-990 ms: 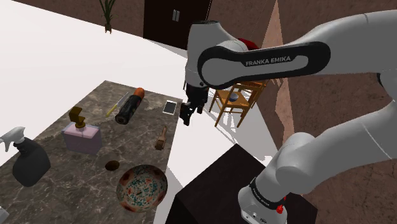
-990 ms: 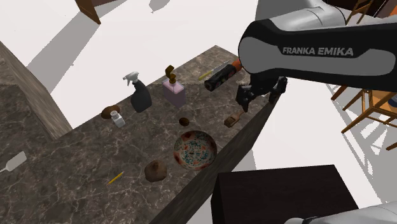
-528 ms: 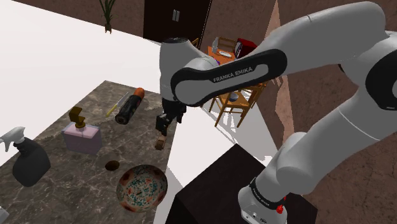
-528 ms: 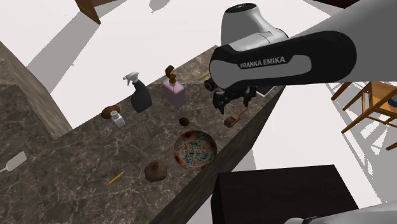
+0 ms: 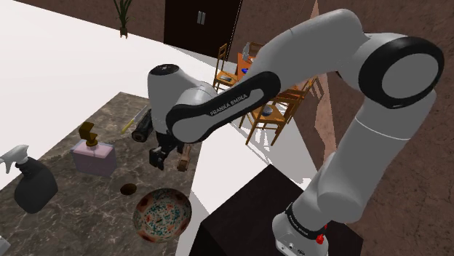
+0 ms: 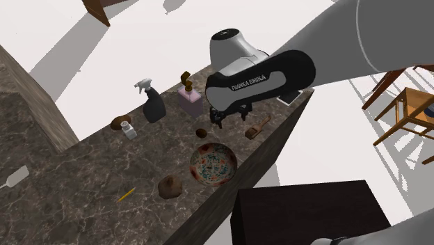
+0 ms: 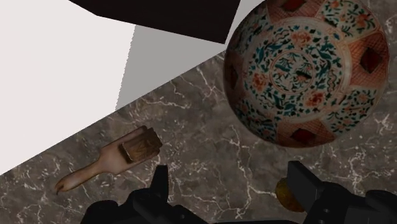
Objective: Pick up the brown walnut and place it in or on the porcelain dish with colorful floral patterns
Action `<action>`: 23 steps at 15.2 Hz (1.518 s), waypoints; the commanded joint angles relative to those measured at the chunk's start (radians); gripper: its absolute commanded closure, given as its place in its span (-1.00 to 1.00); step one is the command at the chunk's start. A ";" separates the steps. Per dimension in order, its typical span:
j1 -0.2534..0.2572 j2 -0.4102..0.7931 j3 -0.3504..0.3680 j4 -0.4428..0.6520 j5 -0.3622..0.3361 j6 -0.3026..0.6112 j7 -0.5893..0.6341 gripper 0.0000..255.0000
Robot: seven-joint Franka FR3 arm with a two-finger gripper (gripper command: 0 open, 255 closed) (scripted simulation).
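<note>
**Arm** (image 5: 218, 109): Your white Franka rises from the dark stand (image 5: 240, 218) at the shoulder view's lower right. It bends at a high joint, then slopes down toward that view's left over the marble counter (image 5: 65, 218). The wrist is turned so the hand points down at the surface.

**Gripper** (image 5: 157, 160) (image 6: 217, 124) (image 7: 229, 170): All black, hanging above the counter. Its two fingers (image 7: 159, 184) stand apart and clasp nothing.

**Walnut** (image 5: 129, 189) (image 6: 202, 132) (image 7: 285, 194): Small, brown and round, lying on the counter.
- In the shoulder view you see it below and to the left of the gripper, apart from it.
- In the wrist view it peeks out at the inner side of one finger, partly hidden by it. You cannot tell whether the two touch.

**Dish** (image 5: 163, 214) (image 6: 213, 165) (image 7: 305, 70): Round and pale, with red and teal floral panels. It sits upright near the counter's edge, close to the walnut on the stand's side.

**Wooden brush** (image 5: 183, 161) (image 6: 255, 129) (image 7: 111, 162): Lying flat by the counter's edge, near the gripper.

**Dark spray bottle** (image 5: 29, 182) (image 6: 153, 106): Upright.

**Pink bottle** (image 5: 93, 156) (image 6: 190, 99): Upright with a brown top, standing between the spray bottle and the arm.

**Dark bottle** (image 5: 143, 125): Lying on its side, partly behind the arm.

**Brown lump** (image 6: 170, 186): On the counter, just beside the dish in the second exterior view.

**Yellow pencil** (image 6: 126, 195): Flat on the counter, near the lump.

**Wooden chairs** (image 5: 265, 116): On the floor beyond the counter.
</note>
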 commanded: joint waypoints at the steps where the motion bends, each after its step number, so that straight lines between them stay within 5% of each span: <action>1: 0.019 0.075 0.000 0.053 -0.044 0.017 0.042 -1.00; 14: 0.224 0.564 -0.073 0.523 -0.241 0.022 0.215 -1.00; 23: 0.234 0.632 -0.097 0.528 -0.268 0.084 0.230 -1.00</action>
